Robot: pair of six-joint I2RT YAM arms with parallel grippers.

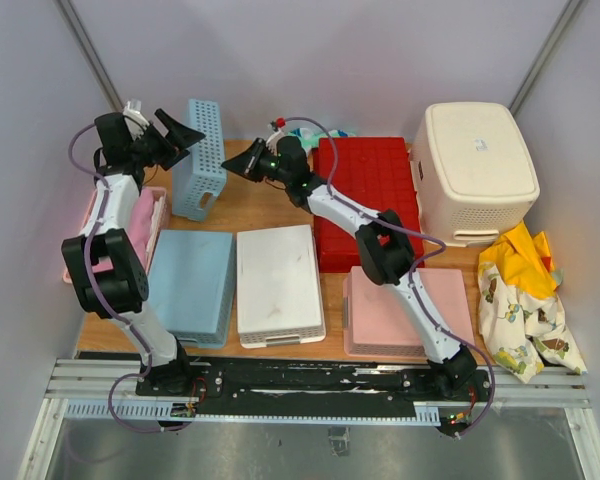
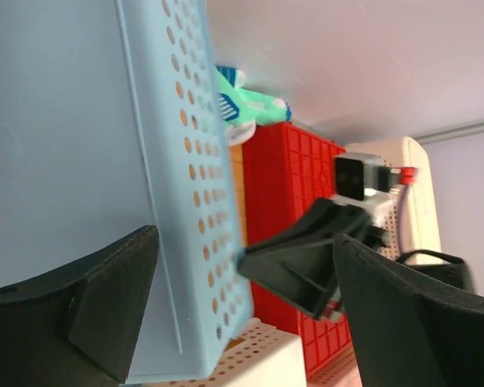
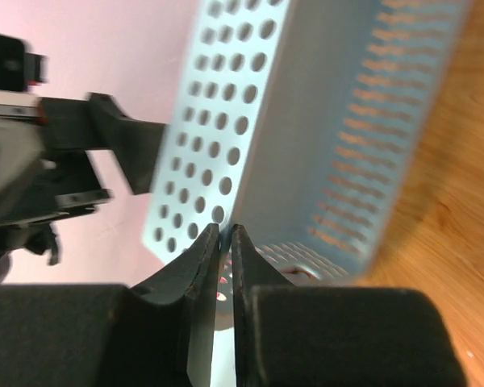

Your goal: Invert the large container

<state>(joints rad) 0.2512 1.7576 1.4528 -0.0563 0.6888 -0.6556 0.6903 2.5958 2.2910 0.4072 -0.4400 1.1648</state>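
A light blue perforated container [image 1: 202, 160] stands on its side at the back left of the table, its open side facing right. It fills the left wrist view [image 2: 81, 161] and shows in the right wrist view [image 3: 306, 121]. My left gripper [image 1: 183, 135] is open, its fingers outside the container, at its closed bottom. My right gripper [image 1: 232, 168] is pinched shut on the container's thin rim [image 3: 224, 230]. It shows as a closed black wedge in the left wrist view [image 2: 306, 258].
A large cream container [image 1: 475, 170] sits at the back right and a red crate [image 1: 365, 200] beside it. Blue [image 1: 190, 285], white [image 1: 278, 285] and pink [image 1: 395, 315] containers lie in front. A pink basket [image 1: 145, 215] is at the left. A patterned cloth [image 1: 525, 290] is at the right.
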